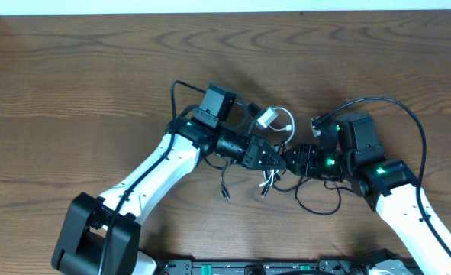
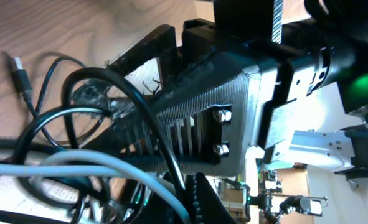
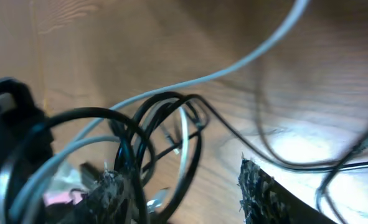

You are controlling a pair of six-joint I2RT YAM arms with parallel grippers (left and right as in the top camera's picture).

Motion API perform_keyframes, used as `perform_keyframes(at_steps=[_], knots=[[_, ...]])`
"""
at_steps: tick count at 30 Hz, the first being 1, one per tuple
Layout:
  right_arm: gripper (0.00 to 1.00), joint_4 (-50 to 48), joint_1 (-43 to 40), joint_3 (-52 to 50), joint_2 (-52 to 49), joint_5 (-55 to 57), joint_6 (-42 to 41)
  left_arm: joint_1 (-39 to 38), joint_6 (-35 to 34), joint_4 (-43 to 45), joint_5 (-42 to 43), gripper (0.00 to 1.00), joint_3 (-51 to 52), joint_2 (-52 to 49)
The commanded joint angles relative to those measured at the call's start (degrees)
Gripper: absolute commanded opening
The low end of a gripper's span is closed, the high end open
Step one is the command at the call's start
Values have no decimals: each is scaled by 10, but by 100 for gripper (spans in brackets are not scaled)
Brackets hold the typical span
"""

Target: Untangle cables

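Note:
The cables hang tangled above the middle of the table. The white cable loops upward with its plug, and the black cable trails toward the front. My left gripper is shut on the bundle; the left wrist view has the white cable and black cable running into its jaws. My right gripper faces it almost tip to tip. Its fingers stand apart, with black loops and a white strand in the gap close to the left finger.
A black plug end and a white one hang out of the tangle onto the wood. The right arm's own thick black wire arcs over its wrist. The table's back edge runs along the top.

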State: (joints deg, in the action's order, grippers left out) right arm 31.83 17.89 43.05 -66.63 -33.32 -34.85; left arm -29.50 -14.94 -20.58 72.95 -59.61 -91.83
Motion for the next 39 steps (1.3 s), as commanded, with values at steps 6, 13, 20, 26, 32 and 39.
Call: perform_keyframes(at_steps=[6, 13, 20, 26, 32, 39], knots=[[50, -4, -2, 7, -1, -94, -16, -2, 9, 0, -18, 7, -3, 2], [50, -3, -2, 7, -1, -111, -16, -2, 9, -6, -58, 7, -3, 2], [52, -1, -2, 7, -1, -118, -15, -2, -18, -12, -69, 8, -3, 2], [53, -15, -2, 7, -1, -117, -19, -5, -30, 4, 2, 8, -3, 2], [53, -25, -2, 7, -1, -146, -35, -25, -61, 42, 2, 7, -3, 2], [47, -16, -2, 6, -1, -99, -27, -29, -98, 113, 34, 7, -3, 2]])
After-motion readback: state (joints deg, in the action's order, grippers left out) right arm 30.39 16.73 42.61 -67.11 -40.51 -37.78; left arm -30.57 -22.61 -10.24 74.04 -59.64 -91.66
